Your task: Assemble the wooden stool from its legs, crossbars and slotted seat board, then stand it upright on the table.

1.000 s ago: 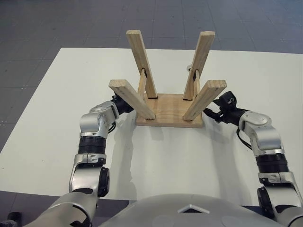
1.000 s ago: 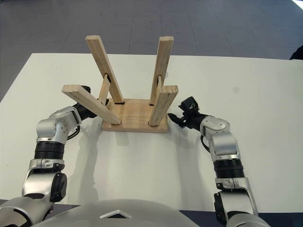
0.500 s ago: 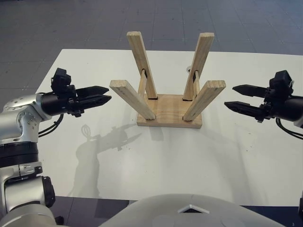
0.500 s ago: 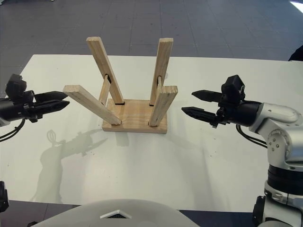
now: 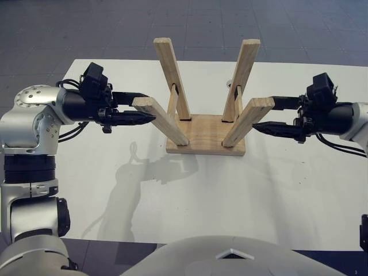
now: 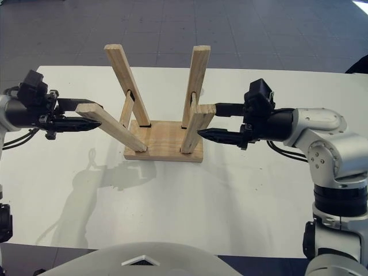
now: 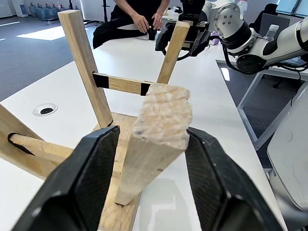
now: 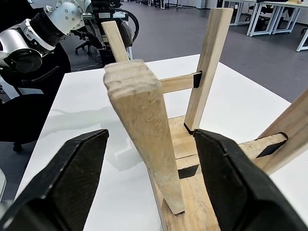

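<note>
At the left we see the left gripper point(image 5: 146, 108) held above the white table point(image 5: 299, 190), level and pointing toward the middle, its jaws spread. Its two black fingers point(image 7: 94, 178) stand one on each side of the upper end of the near-left leg point(image 5: 162, 122), close to the wood; we cannot tell whether they touch it. That leg leans outward and toward us from the board below. Behind it the far-left leg point(image 5: 172, 77) rises and tilts to the left. The thin left crossbar point(image 5: 171, 102) joins the two, with dark marks where its ends enter the legs.

In the middle the stool point(image 6: 167, 146) stands upside down near the centre of the table. Its seat board point(image 5: 205, 138) lies flat on the tabletop and all four legs point up, splayed apart. A round cable hole point(image 7: 46, 109) sits in the table beyond the board.

To the right, the far-right leg point(image 5: 242, 75) tilts to the right. The right crossbar point(image 5: 237, 100) links it to the near-right leg point(image 5: 248, 122), which leans outward and toward us. The right gripper point(image 5: 264, 112) hangs above the table at that leg's upper end, level and pointing toward the middle, its jaws apart. In the right wrist view the leg's end grain stands between the two black pads point(image 8: 79, 178); here too we cannot tell whether either one touches the wood
</note>
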Controlling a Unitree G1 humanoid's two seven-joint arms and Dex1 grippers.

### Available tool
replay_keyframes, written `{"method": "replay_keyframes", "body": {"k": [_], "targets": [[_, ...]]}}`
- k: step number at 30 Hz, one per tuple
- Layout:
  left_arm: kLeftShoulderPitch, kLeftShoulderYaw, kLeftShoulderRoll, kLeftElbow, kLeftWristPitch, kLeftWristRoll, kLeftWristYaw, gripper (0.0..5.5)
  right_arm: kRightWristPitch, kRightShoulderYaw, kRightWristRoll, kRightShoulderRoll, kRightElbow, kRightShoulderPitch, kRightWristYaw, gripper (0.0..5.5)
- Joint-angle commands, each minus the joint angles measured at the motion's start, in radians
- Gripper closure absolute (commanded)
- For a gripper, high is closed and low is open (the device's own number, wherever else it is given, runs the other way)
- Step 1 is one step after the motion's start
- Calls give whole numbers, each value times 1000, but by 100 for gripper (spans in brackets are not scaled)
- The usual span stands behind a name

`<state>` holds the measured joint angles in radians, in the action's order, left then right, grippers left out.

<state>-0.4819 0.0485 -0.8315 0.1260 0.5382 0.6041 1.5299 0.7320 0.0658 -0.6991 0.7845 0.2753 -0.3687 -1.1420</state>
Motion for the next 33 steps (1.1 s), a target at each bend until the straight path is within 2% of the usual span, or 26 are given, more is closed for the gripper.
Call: {"method": "replay_keyframes", "body": {"k": [1, 4, 8, 12, 14, 16, 18, 21, 24, 27, 28, 30, 33], "targets": [[-39, -25, -10, 42, -13, -20, 39, 370, -34, -25, 15, -1, -33, -37, -34, 295], [-63, -34, -1, 68, -12, -21, 49, 410, -55, -52, 24, 4, -58, -61, -75, 345], [-74, -50, -2, 58, -3, -10, 72, 416, -43, -68, 0, 18, -51, -89, -127, 428], [7, -11, -42, -94, 82, 81, 78, 420, 86, 19, -158, 78, 73, -26, -165, 439], [48, 34, -83, -189, 171, 184, 79, 428, 172, 88, -254, 89, 83, -13, -129, 441], [8, 68, -96, -188, 271, 263, 63, 437, 261, 126, -329, 75, 26, -46, -67, 444], [-81, 39, -64, -69, 340, 256, 34, 443, 357, 114, -341, 36, -155, -120, 4, 447], [-181, -67, 28, 186, 373, 149, -11, 445, 444, 66, -295, -28, -447, -236, 69, 447], [-237, -160, 119, 399, 358, 51, -37, 445, 389, -30, -188, -48, -636, -288, 11, 447], [-319, -188, 209, 629, 358, 5, -36, 445, 335, -75, -133, -75, -832, -368, -61, 447], [-352, -180, 231, 699, 361, -1, -32, 445, 338, -87, -113, -83, -914, -412, -81, 406], [-408, -146, 256, 806, 365, -1, -33, 381, 318, -98, -66, -99, -1050, -494, -111, 364], [-480, -13, 280, 995, 314, -3, -191, 368, 280, -45, -1, -127, -1251, -576, -91, 348]]}}
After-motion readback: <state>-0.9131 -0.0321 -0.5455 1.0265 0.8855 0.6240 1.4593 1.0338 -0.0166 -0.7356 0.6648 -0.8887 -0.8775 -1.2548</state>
